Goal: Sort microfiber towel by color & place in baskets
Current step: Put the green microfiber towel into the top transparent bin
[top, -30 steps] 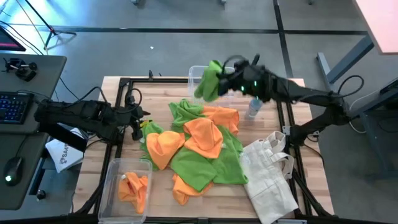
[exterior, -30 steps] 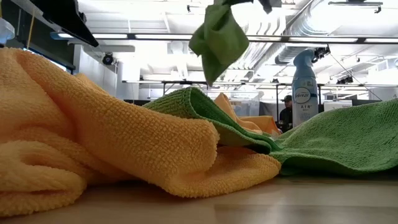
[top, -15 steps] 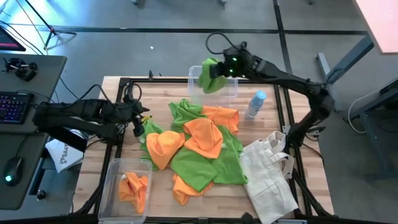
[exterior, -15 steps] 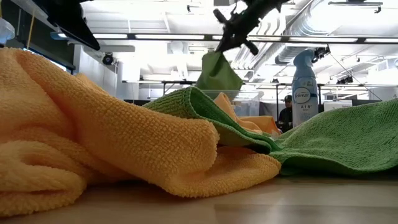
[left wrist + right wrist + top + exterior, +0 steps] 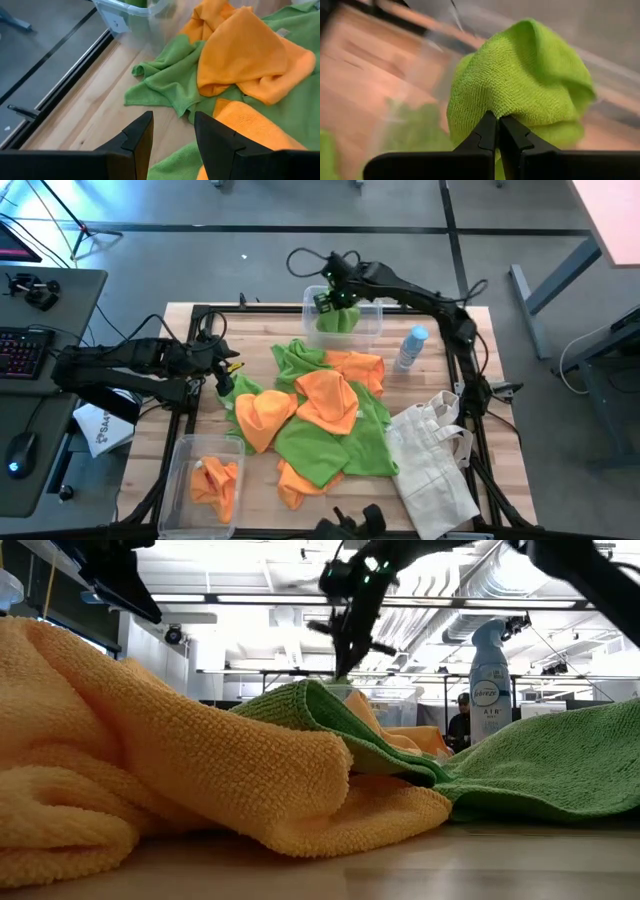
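Note:
My right gripper (image 5: 333,297) is shut on a bright green towel (image 5: 341,318) over the clear far bin (image 5: 372,330). Its wrist view shows the green towel (image 5: 520,80) bunched just past the fingertips. In the low view the right gripper (image 5: 350,632) hangs above the pile, which hides the bin. My left gripper (image 5: 226,376) waits open at the pile's left edge, touching nothing, and its wrist view shows the pile's green and orange towels ahead of and under the fingers. Orange and green towels (image 5: 320,420) lie heaped mid-table. The near-left bin (image 5: 190,455) holds orange towels (image 5: 218,480). My right gripper pinches a bunched fold of the green towel (image 5: 496,107) between its two shut fingers, coming from above and slanting down. The towel hangs below the fingers, and its lower part (image 5: 345,322) sits inside the far bin.
A clear bottle with a blue cap (image 5: 408,348) stands right of the far bin. An off-white tote bag (image 5: 435,465) lies at the near right. A spray bottle (image 5: 489,665) shows behind the pile in the low view. A black frame (image 5: 200,315) borders the table.
My right gripper has moved toward the table's left and down, carrying the green towel from above the far bin's right side into the bin. The towel, which hung free in the air, now hangs from the gripper with its lower part inside the bin. The gripper stays shut on it.

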You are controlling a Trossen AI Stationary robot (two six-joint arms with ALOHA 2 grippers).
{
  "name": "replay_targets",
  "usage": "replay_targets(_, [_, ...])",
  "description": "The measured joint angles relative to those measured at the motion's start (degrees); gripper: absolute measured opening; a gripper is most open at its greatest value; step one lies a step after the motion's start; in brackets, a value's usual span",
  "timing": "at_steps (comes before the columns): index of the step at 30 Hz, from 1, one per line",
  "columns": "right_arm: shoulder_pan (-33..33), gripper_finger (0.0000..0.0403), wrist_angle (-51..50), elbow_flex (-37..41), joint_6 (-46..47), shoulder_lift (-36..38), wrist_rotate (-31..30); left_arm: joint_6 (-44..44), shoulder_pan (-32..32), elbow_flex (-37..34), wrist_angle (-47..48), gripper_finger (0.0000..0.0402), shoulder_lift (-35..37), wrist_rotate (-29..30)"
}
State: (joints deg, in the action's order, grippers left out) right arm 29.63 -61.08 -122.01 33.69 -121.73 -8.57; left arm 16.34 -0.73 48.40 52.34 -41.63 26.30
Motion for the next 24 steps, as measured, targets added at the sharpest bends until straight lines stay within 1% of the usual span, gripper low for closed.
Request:
replay_targets(4, [0.5,0.0,-1.4,0.3,1.6,-3.3,0.7,1.2,0.0,0.0,0.0,0.0133,0.0,-0.3])
replay_targets(7, [0.9,0.0,-3.4,1.3,3.5,-4.4,1.1,1.4,0.0,0.0,0.1,0.0133,0.0,-0.4])
replay_targets(13, [1.6,0.0006,-2.7,2.1,5.3,-5.7,1.1,1.1,0.0,0.0,0.1,0.0133,0.0,-0.5])
replay_targets(17, [1.6,0.0029,-3.7,2.2,5.3,-6.6,0.9,1.1,0.0,0.0,0.2,0.0133,0.0,-0.4])
replay_targets(24, [1.9,0.0089,-4.1,2.2,4.9,-6.5,0.9,1.1,0.0,0.0,0.3,0.0133,0.0,-0.5])
